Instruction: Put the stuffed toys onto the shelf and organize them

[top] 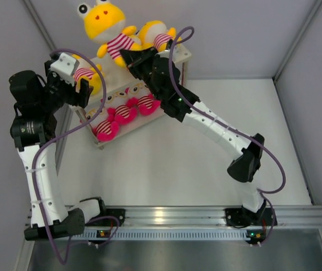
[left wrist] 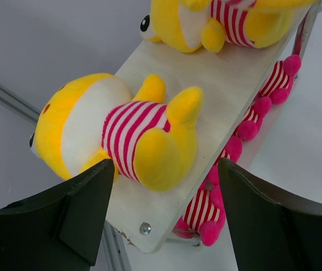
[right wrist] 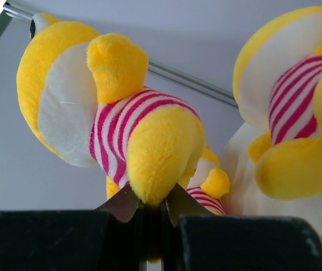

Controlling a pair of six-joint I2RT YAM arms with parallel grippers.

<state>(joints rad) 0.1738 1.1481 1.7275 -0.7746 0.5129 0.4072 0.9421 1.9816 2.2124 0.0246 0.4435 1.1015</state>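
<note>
Toy (right wrist: pixel 110 113) sits pinched in right end effector (right wrist: pixel 149 208); left end effector (left wrist: pixel 165 166) gapes.

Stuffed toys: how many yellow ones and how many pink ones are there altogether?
Yellow toys: 3
Pink toys: 4
Total: 7

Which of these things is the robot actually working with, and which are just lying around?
Part of the job: held yellow toy, leg pinched in the right gripper; lying yellow toy on the top board, inside the open left gripper; pink toys on the lower board; shelf.
Just there: purple cables; metal rail along the near edge.
</note>
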